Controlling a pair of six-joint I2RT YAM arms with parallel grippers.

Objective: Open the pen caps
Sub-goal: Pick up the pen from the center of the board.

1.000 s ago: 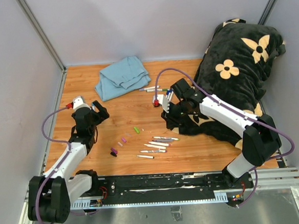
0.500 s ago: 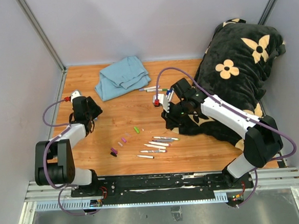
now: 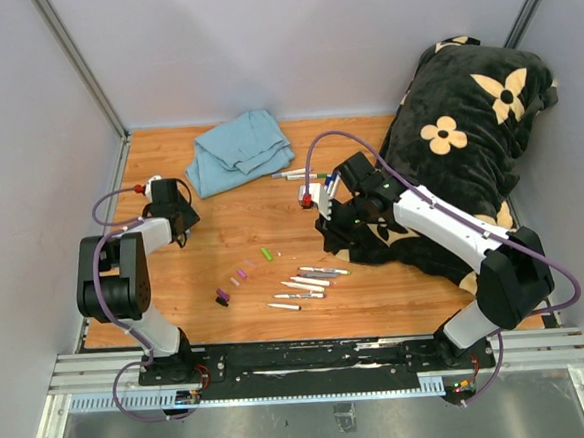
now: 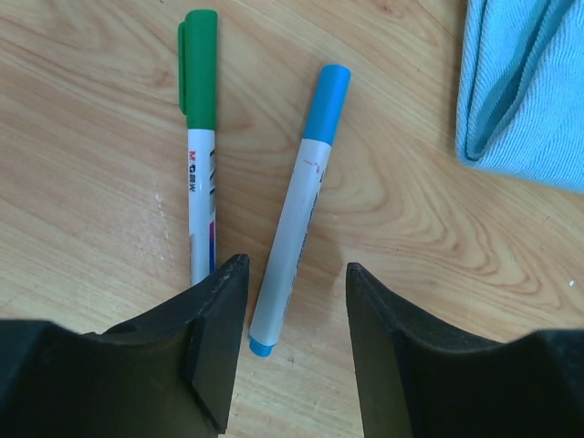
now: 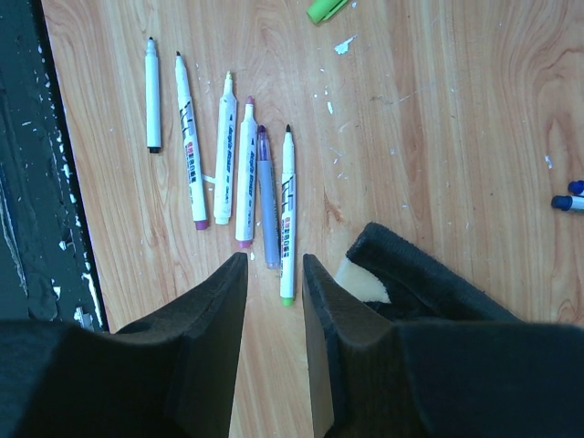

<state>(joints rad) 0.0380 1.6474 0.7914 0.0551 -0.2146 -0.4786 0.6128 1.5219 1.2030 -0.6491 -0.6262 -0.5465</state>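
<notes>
Over at the left side of the worktop point(image 4: 91, 228), two pens lie capped side by side. The blue cap point(image 4: 326, 100) and the green cap point(image 4: 199, 68) both point away from the left claw point(image 4: 294, 301), close to a folded blue cloth point(image 4: 525, 91). That claw hangs half open and empty, its jaws straddling the tail of the blue marker point(image 4: 287, 246), with the green marker point(image 4: 201, 210) just beside one jaw. To my eye this is the pick-up for the next uncapping. It should close squarely on the blue marker alone, low toward the tail, leaving the cap end free for the other arm to pull, and not nudge the green marker. The right claw point(image 5: 274, 265) is open too, holding nothing, above a row of six bared markers point(image 5: 246, 155). A loose green cap point(image 5: 327, 9) lies beyond them.
</notes>
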